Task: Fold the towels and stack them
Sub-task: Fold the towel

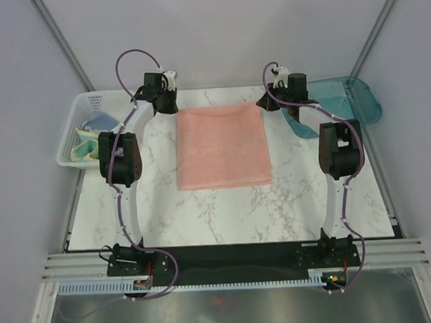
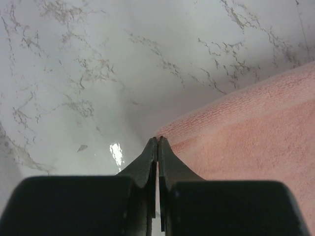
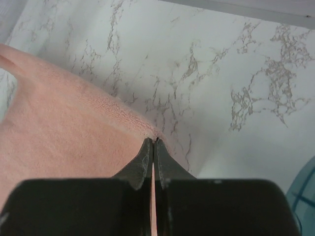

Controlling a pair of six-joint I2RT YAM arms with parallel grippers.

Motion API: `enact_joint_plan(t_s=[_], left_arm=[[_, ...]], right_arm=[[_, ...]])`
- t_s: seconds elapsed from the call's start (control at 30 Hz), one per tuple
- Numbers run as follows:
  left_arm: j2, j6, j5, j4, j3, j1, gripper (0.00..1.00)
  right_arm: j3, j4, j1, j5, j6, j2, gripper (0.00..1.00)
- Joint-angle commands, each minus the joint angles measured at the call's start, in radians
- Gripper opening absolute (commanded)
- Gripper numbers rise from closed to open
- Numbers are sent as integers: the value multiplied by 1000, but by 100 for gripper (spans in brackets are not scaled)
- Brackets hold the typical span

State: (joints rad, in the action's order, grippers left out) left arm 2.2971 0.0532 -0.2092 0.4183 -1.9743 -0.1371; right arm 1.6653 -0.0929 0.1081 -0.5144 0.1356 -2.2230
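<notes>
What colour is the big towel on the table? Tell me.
Large terry towel: plain salmon pink; top external view.

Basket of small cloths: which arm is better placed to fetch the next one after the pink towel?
Left. The basket sits right beside the left arm; the right arm is across the pink towel, next to the teal bin.

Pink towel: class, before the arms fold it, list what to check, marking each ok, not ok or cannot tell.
1. Left gripper closed on the pink towel's far left corner: ok.
2. Right gripper closed on its far right corner: ok.
3. Towel lying flat on the table: ok.
4. Nothing lying on top of the towel: ok.
5. Small cloths in the white basket, apart from the towel: ok.
6. How much cloth each gripper has pinched: cannot tell.
</notes>
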Motion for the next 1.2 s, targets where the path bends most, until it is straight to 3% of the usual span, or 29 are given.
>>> enact_joint_plan(t_s=[0.0,0.2,0.57,1.17], left_arm=[[-178,37,30,-85,122,1,2],[-362,-1,-21,-127,355,-15,2],[-622,-44,50,-168,738,-64,2],[-873,-161,109,-150,1009,-131,2]], right_arm=[[-73,-21,-2,5,-71,160,0],[-260,19,-4,16,-105,330,0],[-605,19,-4,28,-42,565,0],[-858,116,4,108,111,853,0]])
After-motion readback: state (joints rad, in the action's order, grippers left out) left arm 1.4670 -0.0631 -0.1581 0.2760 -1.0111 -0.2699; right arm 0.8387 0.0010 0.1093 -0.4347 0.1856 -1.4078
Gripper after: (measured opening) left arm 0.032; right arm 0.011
